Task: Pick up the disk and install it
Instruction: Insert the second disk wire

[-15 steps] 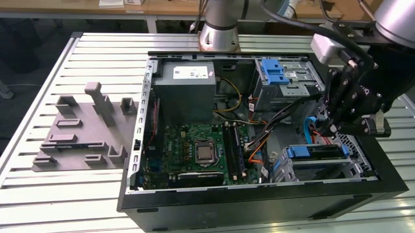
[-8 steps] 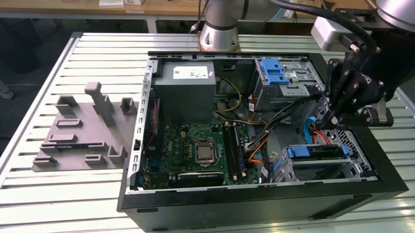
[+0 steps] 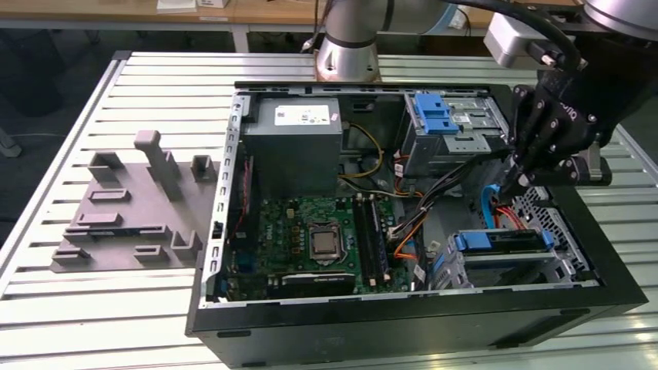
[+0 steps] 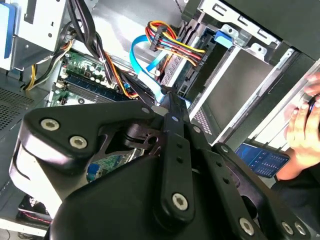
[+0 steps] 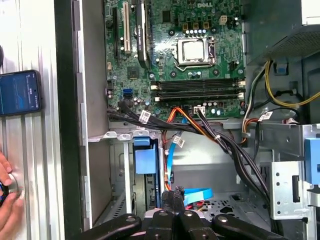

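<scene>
One end effector (image 3: 525, 179) hovers over the disk (image 3: 501, 241), seated edgewise in its bay.

Your disk (image 3: 501, 240) sits edge-on in its bay, so its label and most of its body are hidden. In the first wrist view the picture's edge cuts off the gripper (image 5: 172, 196), and a person's hand (image 5: 7, 200) is cropped beside the counter (image 5: 30, 150).
</scene>
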Tool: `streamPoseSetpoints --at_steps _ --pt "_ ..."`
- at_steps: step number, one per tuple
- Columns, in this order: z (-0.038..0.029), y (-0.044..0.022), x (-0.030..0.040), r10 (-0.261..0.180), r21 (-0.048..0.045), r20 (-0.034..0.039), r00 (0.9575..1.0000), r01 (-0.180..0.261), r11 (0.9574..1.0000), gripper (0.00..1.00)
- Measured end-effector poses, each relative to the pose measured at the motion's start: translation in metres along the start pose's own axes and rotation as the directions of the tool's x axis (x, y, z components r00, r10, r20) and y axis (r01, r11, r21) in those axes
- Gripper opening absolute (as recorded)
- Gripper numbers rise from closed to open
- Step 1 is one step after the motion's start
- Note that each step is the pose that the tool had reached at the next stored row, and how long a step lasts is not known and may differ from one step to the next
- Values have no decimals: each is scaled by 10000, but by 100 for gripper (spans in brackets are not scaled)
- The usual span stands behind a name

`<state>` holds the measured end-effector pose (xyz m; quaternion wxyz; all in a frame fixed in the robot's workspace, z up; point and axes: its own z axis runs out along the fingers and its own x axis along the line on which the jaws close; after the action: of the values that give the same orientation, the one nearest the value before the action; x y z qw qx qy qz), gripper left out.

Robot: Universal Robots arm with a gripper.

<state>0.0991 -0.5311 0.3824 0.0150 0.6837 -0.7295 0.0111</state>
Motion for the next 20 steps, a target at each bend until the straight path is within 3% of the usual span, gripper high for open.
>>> streamPoseSetpoints --at_steps 6,10,13,16,20 --pt "-10 12 -17 -1 2 -25 10000 1 10000 11" --pt "-12 15 -43 0 5 -82 10000 0 10000 11" --pt "-13 16 -70 1 8 -119 9999 -1 10000 24" --pt "-9 17 -84 1 9 -130 9999 -1 10000 24" --pt "22 18 -93 2 14 -212 9998 -1 10000 24"
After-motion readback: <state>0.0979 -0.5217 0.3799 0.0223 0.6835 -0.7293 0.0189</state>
